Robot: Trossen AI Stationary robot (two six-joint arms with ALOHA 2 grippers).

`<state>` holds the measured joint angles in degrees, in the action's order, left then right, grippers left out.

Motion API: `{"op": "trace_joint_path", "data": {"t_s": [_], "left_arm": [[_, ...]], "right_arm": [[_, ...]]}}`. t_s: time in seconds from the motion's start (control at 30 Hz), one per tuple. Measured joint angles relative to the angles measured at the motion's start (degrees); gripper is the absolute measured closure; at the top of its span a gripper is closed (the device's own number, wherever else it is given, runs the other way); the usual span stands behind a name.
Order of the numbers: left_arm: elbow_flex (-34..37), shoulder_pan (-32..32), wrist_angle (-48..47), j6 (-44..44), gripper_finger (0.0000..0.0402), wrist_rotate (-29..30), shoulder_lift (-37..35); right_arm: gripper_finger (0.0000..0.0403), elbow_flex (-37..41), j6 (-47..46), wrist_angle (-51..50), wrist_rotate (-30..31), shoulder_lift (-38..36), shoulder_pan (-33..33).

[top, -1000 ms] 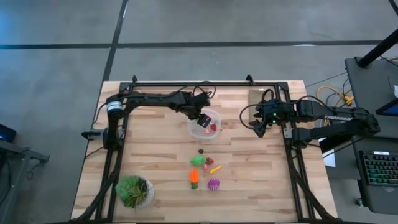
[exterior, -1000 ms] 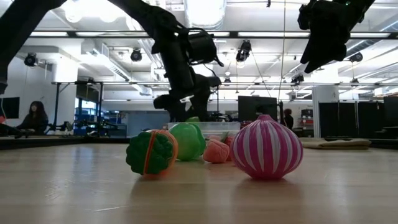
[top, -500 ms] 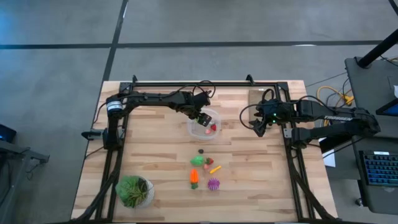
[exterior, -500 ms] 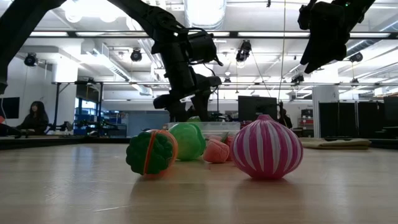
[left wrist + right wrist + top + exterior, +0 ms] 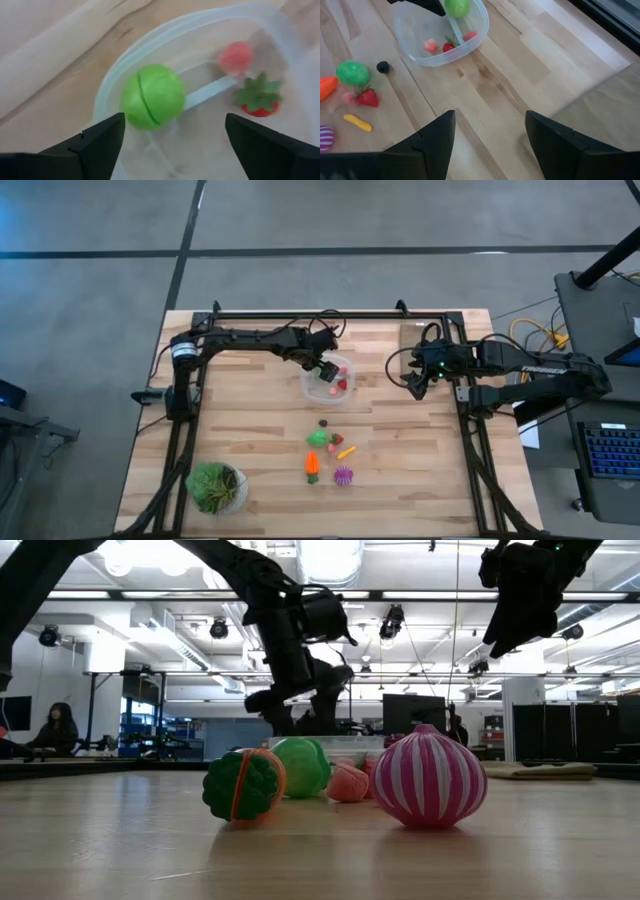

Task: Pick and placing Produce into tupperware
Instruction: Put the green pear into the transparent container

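The left gripper (image 5: 322, 367), held narrow around a small round piece a second ago, is now spread wide above the small round clear plastic tupperware (image 5: 346, 367). In the left wrist view a bright green ball with a dark seam (image 5: 152, 96) is seen between the two parted fingers (image 5: 100, 139) and touched by neither; it is blurred and lies within the container's rim, so it is judged to have just been let go, though whether it has settled on the floor cannot be told. One more piece of produce is therefore counted as placed.

Inside the tupperware, from the left wrist view, a pink-red round piece (image 5: 235, 56) and a red strawberry with a green leafy cap (image 5: 259, 97) are seen to the right of the green ball, with a pale strip running from the ball toward them. The walls are translucent and the wooden table (image 5: 250, 440) is seen through them.

In the high view the container is placed a little toward 12 o'clock of the table's middle. The pieces left outside are gathered toward 6 o'clock of it: a dark berry (image 5: 323, 423), a green lumpy piece (image 5: 318, 437), a red strawberry on the table (image 5: 335, 446), a yellow stick-like piece (image 5: 346, 451), an orange carrot (image 5: 312, 465) and a purple striped bulb (image 5: 344, 475).

The right gripper (image 5: 414, 384) is held parted and empty at 3 o'clock of the container, well apart from it.
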<state>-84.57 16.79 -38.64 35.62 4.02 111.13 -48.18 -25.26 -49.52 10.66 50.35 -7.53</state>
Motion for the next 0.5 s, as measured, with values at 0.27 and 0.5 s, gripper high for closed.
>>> {"op": "trace_joint_path", "data": {"t_s": [0.27, 0.5], "left_arm": [[-1.3, -6.3, -4.9, 4.4, 0.0068, -0.4, -8.5], [0.0, -18.3, -7.1, -15.4, 0.0068, -0.6, -16.2]], "right_arm": [[0.0170, 0.0, 0.2, -0.9, 0.0, 0.0, 0.0], [0.0170, 0.0, 2.3, -1.2, 0.0, 0.0, 0.0]]}}
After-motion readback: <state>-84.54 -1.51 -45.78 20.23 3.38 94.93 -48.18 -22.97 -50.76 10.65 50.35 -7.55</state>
